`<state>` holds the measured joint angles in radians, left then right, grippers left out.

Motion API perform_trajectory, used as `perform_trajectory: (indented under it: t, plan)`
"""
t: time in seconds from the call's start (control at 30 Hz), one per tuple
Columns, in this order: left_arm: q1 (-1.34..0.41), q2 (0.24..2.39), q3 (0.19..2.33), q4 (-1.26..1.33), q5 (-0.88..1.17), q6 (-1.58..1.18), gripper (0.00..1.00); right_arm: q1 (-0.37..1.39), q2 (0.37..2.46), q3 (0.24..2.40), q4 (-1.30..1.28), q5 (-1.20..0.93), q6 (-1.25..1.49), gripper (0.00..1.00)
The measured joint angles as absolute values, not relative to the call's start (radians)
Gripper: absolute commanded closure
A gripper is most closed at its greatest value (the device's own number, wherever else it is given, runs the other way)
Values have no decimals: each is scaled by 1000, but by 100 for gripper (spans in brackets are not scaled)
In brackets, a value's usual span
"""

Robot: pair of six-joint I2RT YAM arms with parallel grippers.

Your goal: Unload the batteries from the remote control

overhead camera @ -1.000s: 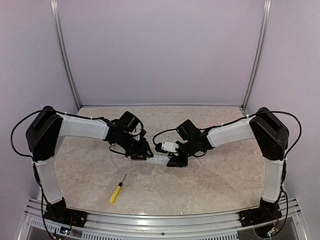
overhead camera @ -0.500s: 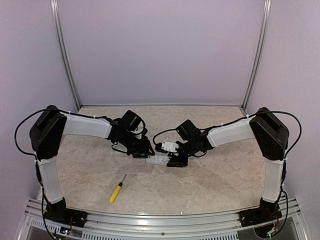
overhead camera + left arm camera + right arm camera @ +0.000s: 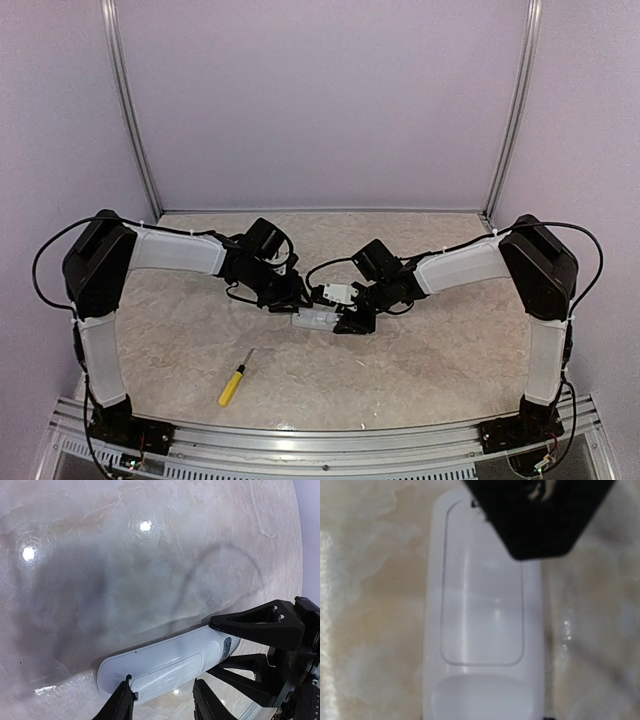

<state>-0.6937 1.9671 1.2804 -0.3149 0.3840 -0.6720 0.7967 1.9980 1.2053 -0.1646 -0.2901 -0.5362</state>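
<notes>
- Rail (image 3: pixel 320 440): runs along the near edge and carries both arm bases, one at each corner.
- Screwdriver (image 3: pixel 232 384): lies on the table (image 3: pixel 450 360) at front left, with the yellow handle nearest and the tip pointing away. Sits well apart from the remote and both grippers.
- Remote (image 3: pixel 312 319): lies on the table at mid-depth between the two grippers, long axis running left to right. Shows as a white bar with rounded ends in the left wrist view.
- Cover (image 3: pixel 167 669): sits flush in the remote's upper face, with its outline closed all round. Fills much of the right wrist view, partly hidden at the top by a black finger.
- Mark (image 3: pixel 227 644): is small and dark, near the remote's right end, between the right fingers.
- Left gripper (image 3: pixel 288 300): reaches in from the left over the remote's left half and stands partly apart. Has its fingertips (image 3: pixel 122 700) at the remote's near long edge, one tip overlapping it, and clamps nothing that shows.
- Right gripper (image 3: pixel 347 322): comes in from the right and straddles the remote's right end. Sets its fingers (image 3: pixel 250 627) one against each long side, narrow, holding the remote.
- Wall (image 3: pixel 320 100): stands plain and lilac behind the table, framed by two metal uprights.
</notes>
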Motion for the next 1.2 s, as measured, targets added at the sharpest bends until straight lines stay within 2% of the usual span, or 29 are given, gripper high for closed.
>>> perform_trajectory:
  t: [1.2]
  plan:
    - [-709, 1955, 1263, -305, 376, -686, 59, 797, 1998, 1206, -167, -286, -533, 94]
